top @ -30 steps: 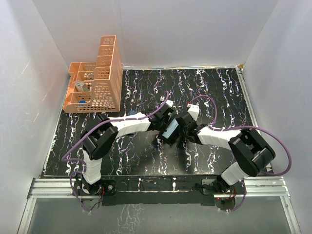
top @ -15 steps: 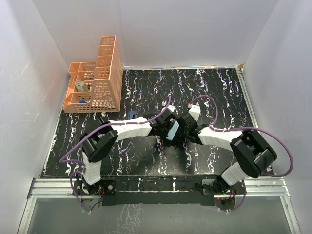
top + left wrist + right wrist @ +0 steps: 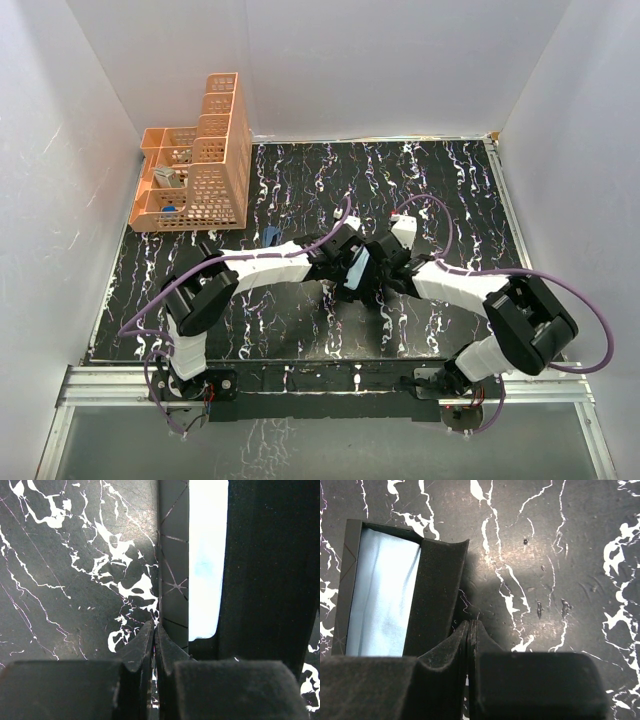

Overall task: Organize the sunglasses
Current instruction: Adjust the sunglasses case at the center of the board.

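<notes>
On the black, white-veined table (image 3: pixel 450 190), the dark blue sunglasses (image 3: pixel 269 237) lie folded just beyond the left arm (image 3: pixel 265 263), between the orange organizer (image 3: pixel 200 170) at the far left corner and the two wrists that meet at mid-table. They are partly hidden by the arm, and neither gripper touches them. To their right, between the two wrists, a black glasses case (image 3: pixel 437 595) lies open on the table with a light blue cloth (image 3: pixel 380 595) spread inside it. The left gripper (image 3: pixel 154 630) points down at the tabletop just beside the case's long patterned edge, its two fingertips pressed together with nothing seen between them. The right gripper (image 3: pixel 469 625) comes in from the opposite side, its tips likewise closed on nothing visible and sitting near the rim of the case's raised black flap; whether either pair of tips touches the case cannot be told. Purple cables (image 3: pixel 560 275) loop along both arms. The organizer's stepped compartments hold a few small items, too small to make out from the overhead view.
</notes>
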### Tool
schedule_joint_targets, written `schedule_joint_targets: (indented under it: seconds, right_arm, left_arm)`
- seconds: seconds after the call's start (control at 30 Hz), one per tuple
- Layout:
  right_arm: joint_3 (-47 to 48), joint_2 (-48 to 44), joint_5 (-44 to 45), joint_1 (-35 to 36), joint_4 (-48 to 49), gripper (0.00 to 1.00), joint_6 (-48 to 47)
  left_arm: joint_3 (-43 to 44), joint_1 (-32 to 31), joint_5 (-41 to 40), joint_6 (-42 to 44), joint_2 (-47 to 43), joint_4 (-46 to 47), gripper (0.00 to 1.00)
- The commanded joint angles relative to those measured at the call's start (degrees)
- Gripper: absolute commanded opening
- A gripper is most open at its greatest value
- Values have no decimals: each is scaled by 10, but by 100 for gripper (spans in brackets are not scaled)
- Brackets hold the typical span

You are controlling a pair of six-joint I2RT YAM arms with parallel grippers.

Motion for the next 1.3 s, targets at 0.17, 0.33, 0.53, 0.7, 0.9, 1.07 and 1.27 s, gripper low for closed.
schedule_joint_targets:
  seconds: [0.17, 0.33, 0.53, 0.7, 0.9, 1.07, 1.27]
  right_arm:
    - [28, -60, 43, -4, -38, 0, -1]
    - [27, -71, 43, -4, -44, 0, 1]
    - [27, -95, 15, -3, -40, 2, -4]
    - [26, -117, -29, 1, -18, 4, -22]
    - [44, -126, -70, 9, 1, 7, -31]
    - [84, -81, -90, 53, 29, 7, -46]
    - [164, 35, -134, 114, 66, 14, -41]
  left_arm:
    - [-15, -14, 9, -17, -26, 4, 0]
    - [-13, -18, 4, -18, -26, 5, 0]
    - [9, -16, -71, -6, -39, -44, 0]
    - [7, 1, -90, 2, -75, -47, 0]
    - [-21, 46, -95, 4, -152, -50, 0]
    - [-58, 100, -93, 10, -223, -59, 0]
    - [-110, 138, -100, 2, -304, -69, 0]
